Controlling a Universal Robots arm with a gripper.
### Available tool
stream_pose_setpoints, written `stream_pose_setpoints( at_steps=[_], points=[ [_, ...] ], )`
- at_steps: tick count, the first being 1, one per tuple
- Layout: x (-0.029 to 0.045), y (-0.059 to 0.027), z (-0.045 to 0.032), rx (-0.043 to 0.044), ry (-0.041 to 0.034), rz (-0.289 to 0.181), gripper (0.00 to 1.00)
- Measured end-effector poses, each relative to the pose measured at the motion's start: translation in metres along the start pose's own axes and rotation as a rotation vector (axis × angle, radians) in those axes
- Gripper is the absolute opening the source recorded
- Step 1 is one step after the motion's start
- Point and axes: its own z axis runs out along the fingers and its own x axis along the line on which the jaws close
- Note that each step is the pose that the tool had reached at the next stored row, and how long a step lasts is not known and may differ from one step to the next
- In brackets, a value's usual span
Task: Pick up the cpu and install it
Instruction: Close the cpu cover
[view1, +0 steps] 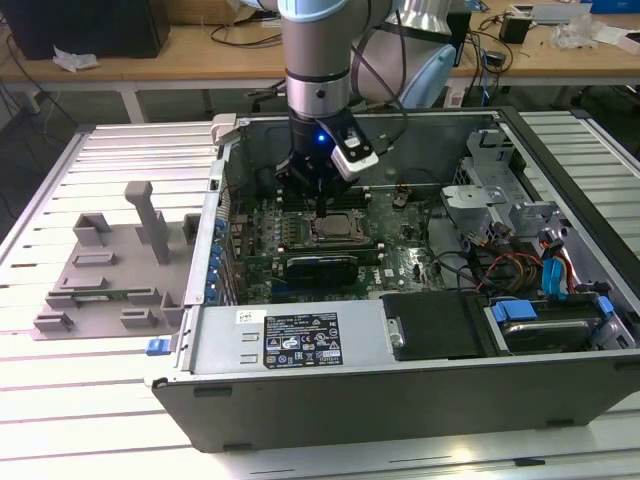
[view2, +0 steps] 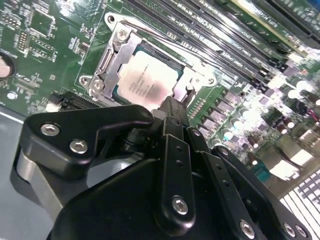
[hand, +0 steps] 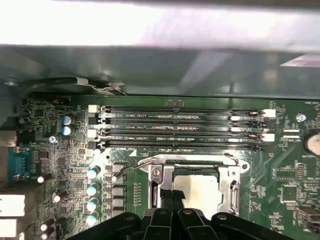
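Slatted table (view1: 60, 420), and on it the open computer case (view1: 300, 400) lying on its side. The arm (view1: 320, 60) drops straight into the case's far half, over the green motherboard (view1: 400, 265). Out on the exterior view's left, well apart, sits the grey fixture (view1: 110, 270). Down to the gripper (view1: 320, 205): in both wrist views its fingers (view2: 173, 120) are drawn together with nothing between them. Directly below the tips lies the socket frame (view2: 100, 75), memory slots (hand: 180, 125) just beyond it. And there's the cpu (view2: 145, 80), flat inside that frame, silver top up, square. Nothing stands between the tips and the chip.
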Motion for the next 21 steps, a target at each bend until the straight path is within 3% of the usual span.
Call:
stream_pose_setpoints(
  at_steps=[2,6,11,16,21],
  points=[
    [-0.0002,-0.0001,-0.0058,0.0018,-0.0001,0.000,0.11],
    [-0.0022,-0.0004,-0.0059,0.0037,0.0001,0.000,0.11],
    [-0.0200,-0.0027,-0.0054,0.0064,0.0010,0.000,0.11],
    [-0.0276,-0.0045,-0.0052,0.0081,0.0015,0.000,0.11],
    [-0.0279,-0.0048,-0.0199,0.0083,0.0016,0.000,0.11]
  ],
)
